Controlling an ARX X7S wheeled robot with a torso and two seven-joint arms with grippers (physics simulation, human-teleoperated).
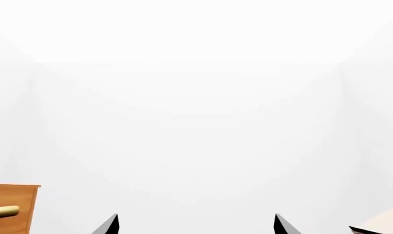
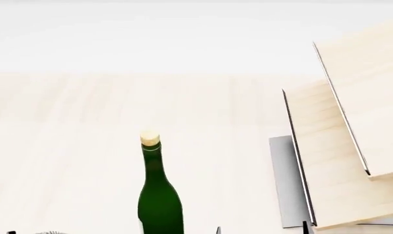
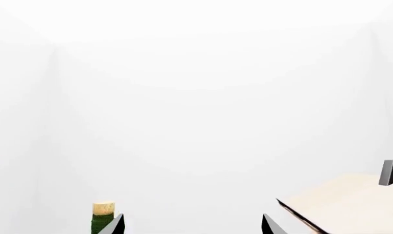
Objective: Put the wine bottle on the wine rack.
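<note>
The wine bottle, dark green with a pale cork, stands upright on the light wood table near the front, its lower part cut off by the head view's edge. Its cork and neck show in the right wrist view just beside one fingertip, outside the jaws. The wine rack, two slanted light-wood boards with black edge rails on a grey base, stands to the bottle's right. A board and the black block of the rack show in the right wrist view. My right gripper is open and empty. My left gripper is open and empty too.
An orange-brown cabinet with a brass handle shows at the edge of the left wrist view. A corner of the rack shows at the opposite edge. The light wood table reaches back to a white wall.
</note>
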